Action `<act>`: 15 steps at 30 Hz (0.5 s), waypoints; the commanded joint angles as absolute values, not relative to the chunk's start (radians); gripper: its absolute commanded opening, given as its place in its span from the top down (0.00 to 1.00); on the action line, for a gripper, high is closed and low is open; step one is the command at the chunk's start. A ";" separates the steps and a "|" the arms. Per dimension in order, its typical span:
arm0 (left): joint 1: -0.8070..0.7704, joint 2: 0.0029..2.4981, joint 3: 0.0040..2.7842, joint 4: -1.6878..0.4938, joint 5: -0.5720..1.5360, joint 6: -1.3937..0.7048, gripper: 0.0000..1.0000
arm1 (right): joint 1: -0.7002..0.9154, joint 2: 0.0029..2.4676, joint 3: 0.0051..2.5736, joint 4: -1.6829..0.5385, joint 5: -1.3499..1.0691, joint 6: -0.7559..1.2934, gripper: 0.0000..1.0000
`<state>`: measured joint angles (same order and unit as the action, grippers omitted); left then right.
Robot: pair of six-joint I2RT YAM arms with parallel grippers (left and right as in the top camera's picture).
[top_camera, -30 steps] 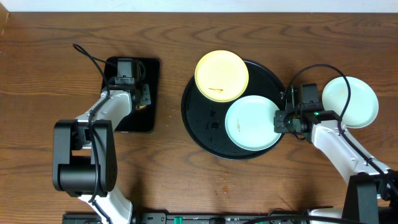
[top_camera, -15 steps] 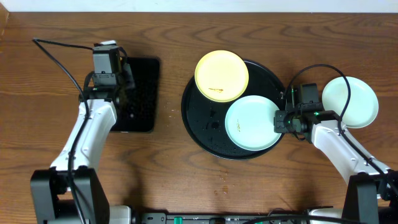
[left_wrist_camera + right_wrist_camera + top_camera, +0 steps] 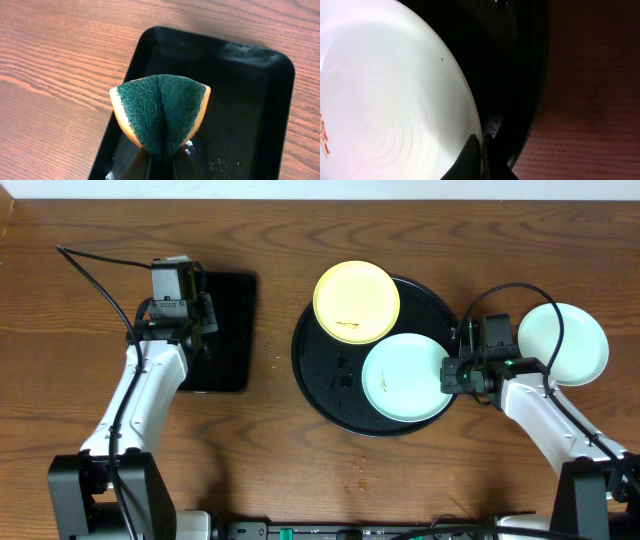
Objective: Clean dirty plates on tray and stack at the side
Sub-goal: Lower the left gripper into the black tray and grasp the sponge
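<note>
The round black tray (image 3: 322, 385) holds a pale yellow plate (image 3: 356, 301) with a brown smear and a mint-white plate (image 3: 405, 376) with a small smear. A second mint-white plate (image 3: 563, 343) lies on the table to the right of the tray. My right gripper (image 3: 447, 374) is shut on the right rim of the mint-white plate on the tray; the rim shows between its fingers in the right wrist view (image 3: 479, 142). My left gripper (image 3: 200, 330) is shut on a folded green and yellow sponge (image 3: 160, 112) above the rectangular black tray (image 3: 240, 100).
The rectangular black tray (image 3: 228, 330) lies at the left, wet with small specks. Cables run from both arms. Bare wooden table lies between the two trays and in front of them.
My left arm swung up and out from the rectangular tray, lifting the sponge, and shifted slightly left. The right arm and the plates have not moved.
</note>
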<state>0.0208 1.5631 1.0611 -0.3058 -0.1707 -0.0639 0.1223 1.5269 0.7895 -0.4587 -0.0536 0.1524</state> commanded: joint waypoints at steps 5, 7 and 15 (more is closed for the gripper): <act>0.023 1.504 1.084 -0.350 0.018 -0.086 0.93 | 0.132 1.528 0.783 -0.460 -0.058 0.160 0.99; 0.023 1.495 1.084 -0.318 0.012 -0.070 0.93 | 0.132 1.528 0.783 -0.460 -0.058 0.160 0.98; 0.023 1.485 1.084 -0.361 0.080 -0.057 0.93 | 0.132 1.528 0.783 -0.463 -0.058 0.160 0.71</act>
